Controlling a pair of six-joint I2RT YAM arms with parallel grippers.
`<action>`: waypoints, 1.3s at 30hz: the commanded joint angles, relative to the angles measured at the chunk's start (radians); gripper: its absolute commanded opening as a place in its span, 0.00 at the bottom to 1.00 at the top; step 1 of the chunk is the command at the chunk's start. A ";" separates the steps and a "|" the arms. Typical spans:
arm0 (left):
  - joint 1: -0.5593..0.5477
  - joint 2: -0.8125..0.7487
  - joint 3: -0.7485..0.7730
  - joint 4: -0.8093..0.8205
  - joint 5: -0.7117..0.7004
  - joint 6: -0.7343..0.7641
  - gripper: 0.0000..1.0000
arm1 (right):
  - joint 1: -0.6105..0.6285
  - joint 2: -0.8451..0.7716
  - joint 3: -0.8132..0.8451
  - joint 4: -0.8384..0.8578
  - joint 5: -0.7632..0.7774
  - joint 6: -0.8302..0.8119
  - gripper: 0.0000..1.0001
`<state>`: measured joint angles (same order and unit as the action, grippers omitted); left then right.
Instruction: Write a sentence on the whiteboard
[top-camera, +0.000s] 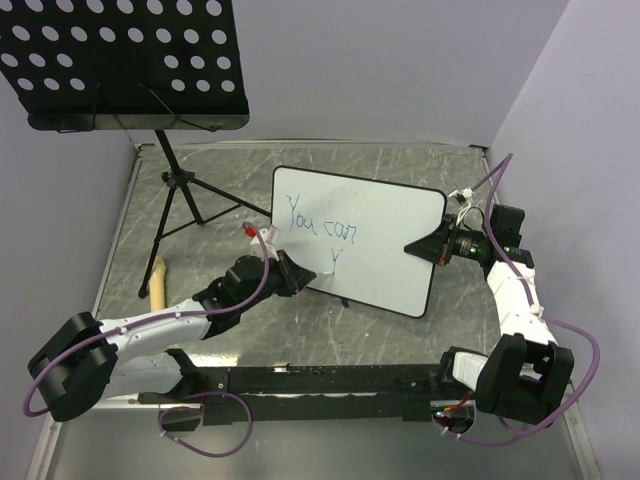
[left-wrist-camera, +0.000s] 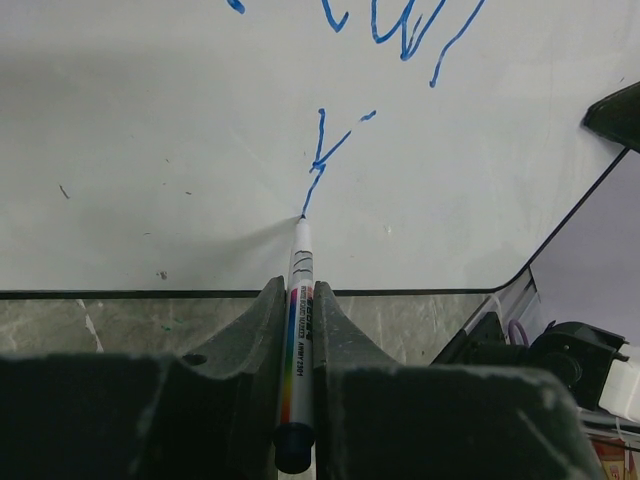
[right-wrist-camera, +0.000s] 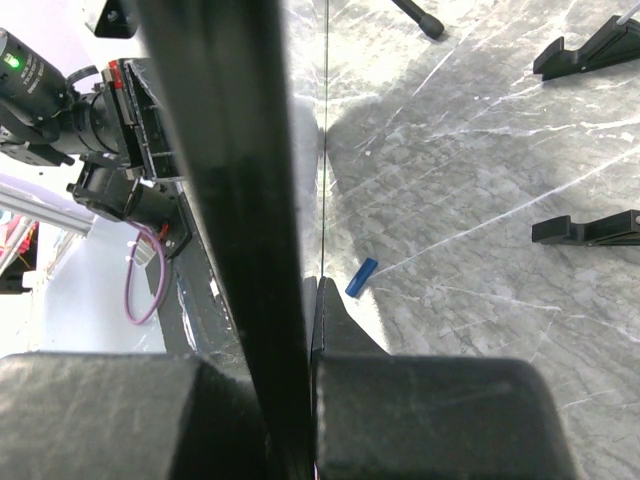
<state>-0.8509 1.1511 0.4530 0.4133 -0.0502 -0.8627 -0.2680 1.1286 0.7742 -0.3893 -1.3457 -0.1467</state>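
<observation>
Whiteboard (top-camera: 390, 255) stands tilted at the middle of the surface (top-camera: 420, 165), between the two arms, and its lower edge appears to rest there. Sentence (top-camera: 318, 228) so far: "You can" in blue on line one, and below it only a "Y". The marker (left-wrist-camera: 300, 300) tip touches the board at the foot of that Y. Left jaws are pressed together on the marker barrel, pinching it lengthwise. Right jaws are clamped on the board's right edge, with the black frame running between them.

Risks, as I judge them:
- The board is gripped at one edge only. Writing pressure toward its far side could swing or flex it, so strokes skip or wobble.
- If pushed too firmly, the marker may slide back through the jaws and the tip would lift off.
- Line two sits close to the bottom frame, so long downstrokes could run off the board.
- A small blue piece (right-wrist-camera: 362, 276), likely the cap, lies loose on the surface near the board. It could snag the board if the board shifts.
</observation>
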 joint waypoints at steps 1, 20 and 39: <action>0.004 -0.059 0.001 0.016 0.019 -0.002 0.01 | 0.006 -0.024 0.069 0.056 -0.228 0.015 0.00; 0.004 0.005 0.111 0.036 0.038 0.042 0.01 | 0.006 -0.021 0.073 0.050 -0.230 0.007 0.00; 0.007 0.050 0.119 0.050 0.041 0.040 0.01 | 0.004 -0.023 0.071 0.050 -0.231 0.007 0.00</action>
<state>-0.8486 1.1919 0.5224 0.4118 -0.0193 -0.8326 -0.2680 1.1286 0.7742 -0.3893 -1.3460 -0.1467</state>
